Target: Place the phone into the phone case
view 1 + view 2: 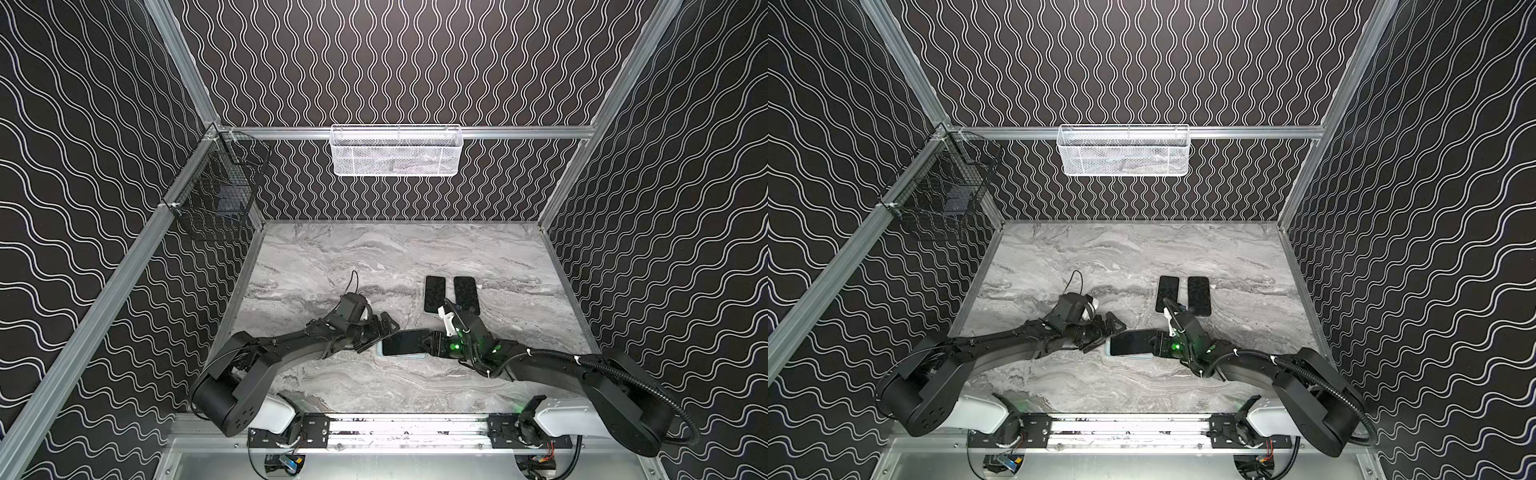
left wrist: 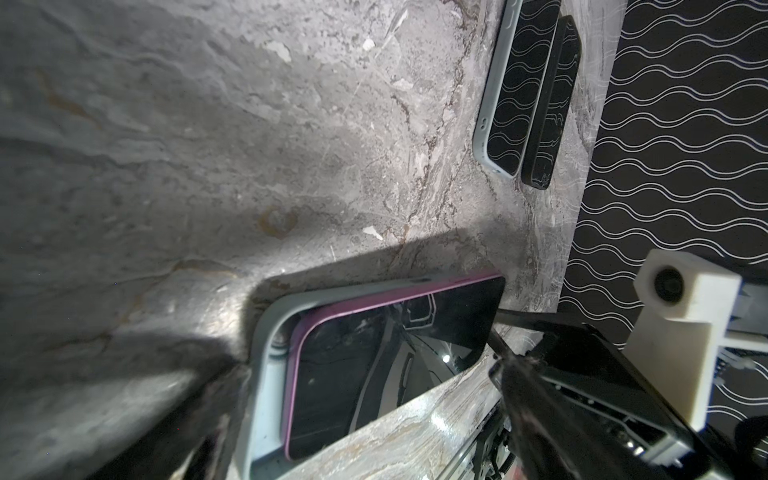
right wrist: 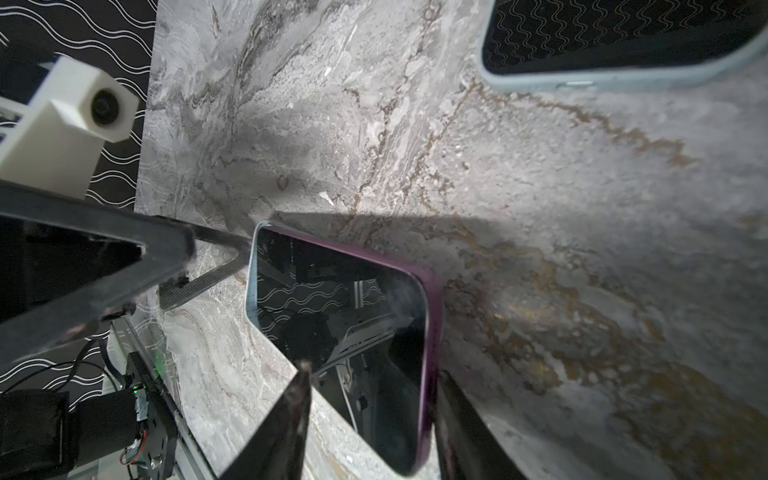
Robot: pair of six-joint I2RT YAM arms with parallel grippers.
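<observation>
Step in hand, by my read: seating the phone (image 1: 405,341) in the phone case (image 2: 266,332), approx halfway. Both sit near-middle on the marble table (image 1: 374,257), btwn the two arms.

R gripper (image 1: 428,345) is at the phone's right end, fingers half open, not closed on the two long edges. L gripper (image 1: 379,336) is spread wide, holding nothing, at the case's left end. One finger is just beside or touching that end, can't tell which. It is prob. there as a brace.

The phone lies screen up over the case but looks skewed. Its left end is inside the rim w/ bare case floor showing past it, and its right end seems raised. It is not seated yet.

Next move, as I judge it: square the phone w/ the case, slide it left to the end wall, then press the right end down. L gripper must keep the case from sliding.

Look: the phone is a dark glossy slab w/ a purple frame, rounded corners and a reflecting screen. The case is pale blue-grey w/ a raised rim.

Farther back, right of centre: a cased phone (image 1: 435,294) and a black slab (image 1: 466,295) lie flat side by side, apart from the work.
</observation>
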